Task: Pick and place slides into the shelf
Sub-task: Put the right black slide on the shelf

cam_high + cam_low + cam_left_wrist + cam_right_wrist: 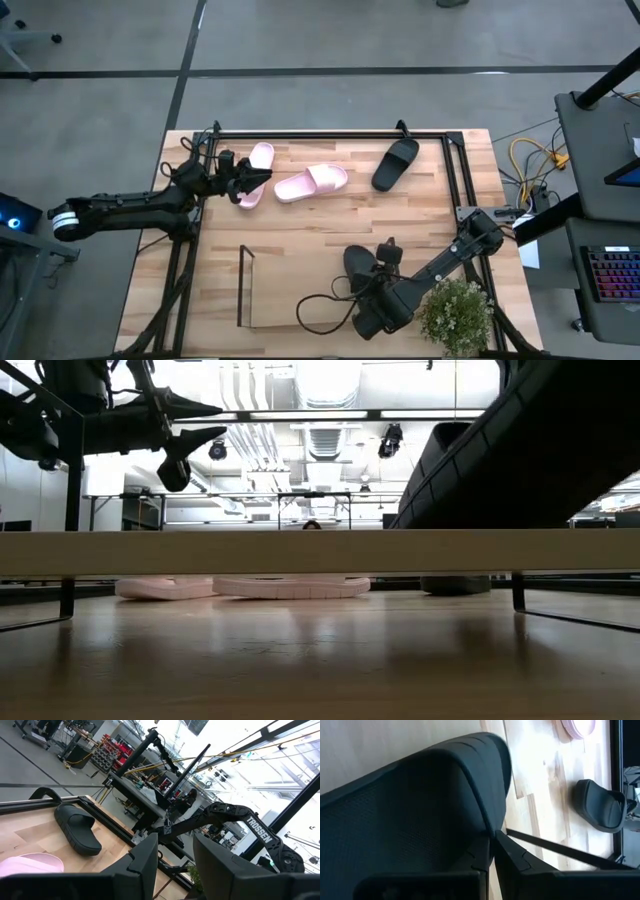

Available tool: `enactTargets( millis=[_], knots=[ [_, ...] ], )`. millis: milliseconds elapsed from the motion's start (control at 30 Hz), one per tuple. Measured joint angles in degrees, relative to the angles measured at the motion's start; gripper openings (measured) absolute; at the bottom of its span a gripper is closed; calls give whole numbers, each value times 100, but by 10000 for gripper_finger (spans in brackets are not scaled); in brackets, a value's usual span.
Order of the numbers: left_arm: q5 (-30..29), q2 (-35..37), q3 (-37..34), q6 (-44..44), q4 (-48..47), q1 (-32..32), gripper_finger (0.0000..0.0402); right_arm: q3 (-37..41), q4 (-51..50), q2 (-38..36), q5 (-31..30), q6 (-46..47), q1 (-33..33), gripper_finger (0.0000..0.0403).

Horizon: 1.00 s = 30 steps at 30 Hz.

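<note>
One black slide (360, 267) is in my right gripper (382, 272), near the table's near edge; in the low view this slide (480, 450) is raised and steeply tilted. The other black slide (396, 163) and two pink slides (255, 172) (312, 182) lie flat on their soles at the far side. My left gripper (252, 180) hovers open above the left pink slide, high above the table in the low view (190, 435). The shelf (243, 285) stands on the near part of the table, left of my right gripper; the low view shows its pale base edge (300, 552). My right gripper (493, 851) is shut on a thin edge of the black slide (490, 827), pinched between the two fingers; which part of the slide this edge is cannot be told. The slide is raised and steeply tilted. The shelf's base hides its lower end in the low view.
A black metal frame (330, 133) edges the table on its far, left and right sides. A small green plant (455, 315) stands at the near right corner beside my right arm. Bare wood lies between the far slides and the shelf.
</note>
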<state>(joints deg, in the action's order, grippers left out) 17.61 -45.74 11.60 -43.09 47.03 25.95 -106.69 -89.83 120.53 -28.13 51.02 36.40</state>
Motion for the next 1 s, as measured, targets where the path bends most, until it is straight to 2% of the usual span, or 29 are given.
enactTargets(
  millis=[233, 700, 833, 1000],
  knots=[
    [0, 0, 0, 0, 0, -2, 110, 109, -14, 14, 37, 2, -5, 8],
    [-2, 0, 0, 0, 0, 1, 110, 65, -16, 22, 867, 210, -33, 15],
    [-1, 0, 0, 0, 0, 0, 110, 32, -23, 26, 979, 205, -31, 38],
    [0, 0, 0, 0, 0, 1, 110, 22, -23, 28, 1229, 145, -55, 91]
  ],
)
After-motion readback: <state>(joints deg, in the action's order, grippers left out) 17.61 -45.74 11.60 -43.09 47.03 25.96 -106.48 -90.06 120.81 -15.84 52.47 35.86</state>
